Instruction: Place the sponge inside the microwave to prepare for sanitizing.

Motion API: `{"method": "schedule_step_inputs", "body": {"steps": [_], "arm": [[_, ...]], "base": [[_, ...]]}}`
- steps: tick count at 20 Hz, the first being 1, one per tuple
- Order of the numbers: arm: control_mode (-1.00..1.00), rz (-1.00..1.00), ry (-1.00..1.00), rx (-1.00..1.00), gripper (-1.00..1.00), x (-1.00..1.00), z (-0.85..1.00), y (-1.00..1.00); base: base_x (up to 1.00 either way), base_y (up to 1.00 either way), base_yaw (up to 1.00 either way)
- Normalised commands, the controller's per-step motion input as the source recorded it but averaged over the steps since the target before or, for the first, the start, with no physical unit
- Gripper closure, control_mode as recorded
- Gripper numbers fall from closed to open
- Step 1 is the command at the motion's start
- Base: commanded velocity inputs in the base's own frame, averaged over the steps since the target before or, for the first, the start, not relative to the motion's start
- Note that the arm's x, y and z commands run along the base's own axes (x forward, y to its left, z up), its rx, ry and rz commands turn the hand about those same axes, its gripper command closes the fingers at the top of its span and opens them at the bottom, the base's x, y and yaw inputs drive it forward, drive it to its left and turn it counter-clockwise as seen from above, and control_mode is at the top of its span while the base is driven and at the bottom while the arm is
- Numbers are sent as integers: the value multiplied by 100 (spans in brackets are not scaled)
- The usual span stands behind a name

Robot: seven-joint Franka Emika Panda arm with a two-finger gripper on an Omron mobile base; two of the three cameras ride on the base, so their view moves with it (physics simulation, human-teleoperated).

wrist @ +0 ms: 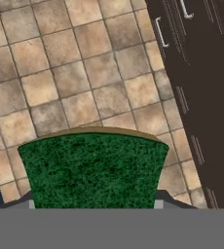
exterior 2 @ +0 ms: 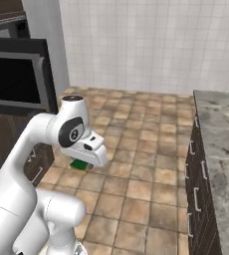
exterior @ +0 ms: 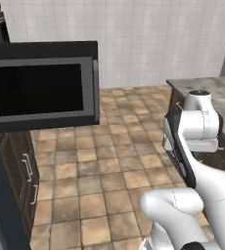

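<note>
The sponge (wrist: 92,168), green scrub side towards the hand camera with a thin yellow edge behind, sits between the fingers of my gripper (wrist: 94,204), which is shut on it. In the right base view a green corner of the sponge (exterior 2: 78,165) shows under the white hand, held above the tiled floor. The microwave door (exterior: 41,88), a grey-framed dark window, stands swung open at upper left, and the same door (exterior 2: 17,79) shows in the right base view. The hand hangs lower than the door and to its right. The microwave's inside is hidden.
Dark cabinet fronts with bar handles (exterior: 24,168) run below the microwave on the left. A grey stone counter (exterior 2: 221,144) over dark drawers stands on the right. Brown tiled floor (exterior 2: 136,149) lies open between them, and a white tiled wall closes the back.
</note>
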Motion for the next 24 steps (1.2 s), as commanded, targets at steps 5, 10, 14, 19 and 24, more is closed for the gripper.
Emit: {"method": "schedule_step_inputs", "body": {"steps": [5, 10, 14, 19, 24], "arm": [[100, 0, 0, 0, 100, 0, 0, 0], [100, 0, 0, 0, 100, 0, 0, 0], [100, 0, 0, 0, 100, 0, 0, 0], [100, 0, 0, 0, 100, 0, 0, 0], [100, 0, 0, 0, 100, 0, 0, 0]], "base": [[63, -51, 13], [74, -20, 9], [90, -47, 14], [87, -46, 14], [77, -47, 14]]}}
